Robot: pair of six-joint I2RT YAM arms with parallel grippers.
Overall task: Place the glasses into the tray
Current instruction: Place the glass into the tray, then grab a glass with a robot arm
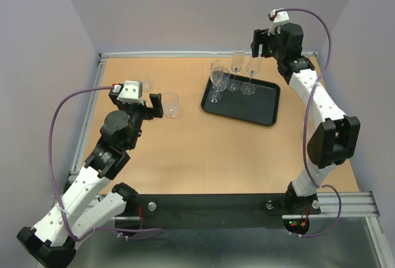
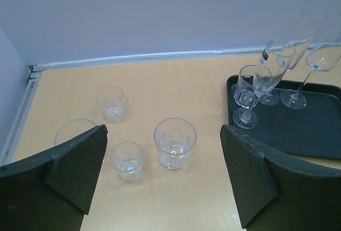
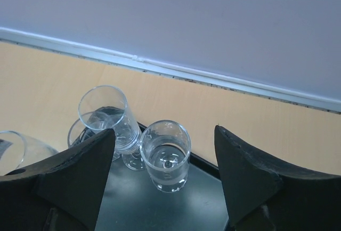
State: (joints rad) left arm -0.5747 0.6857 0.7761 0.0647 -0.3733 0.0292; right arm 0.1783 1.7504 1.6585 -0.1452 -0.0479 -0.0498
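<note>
Hovering wide open and empty, left claw [image 1: 153,105] faces a tumbler [image 1: 170,104] just ahead; next, hold still, while right claw [image 1: 261,47], open and empty, has the tray [image 1: 259,111] beneath.

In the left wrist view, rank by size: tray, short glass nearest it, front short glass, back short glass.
1. tray
2. short glass nearest it
3. front short glass and back short glass look alike, the back one farther off, so unranked.

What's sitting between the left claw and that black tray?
In the overhead view, one short tumbler stands beside the left gripper; from there to the tray, only bare wooden tabletop.
</note>
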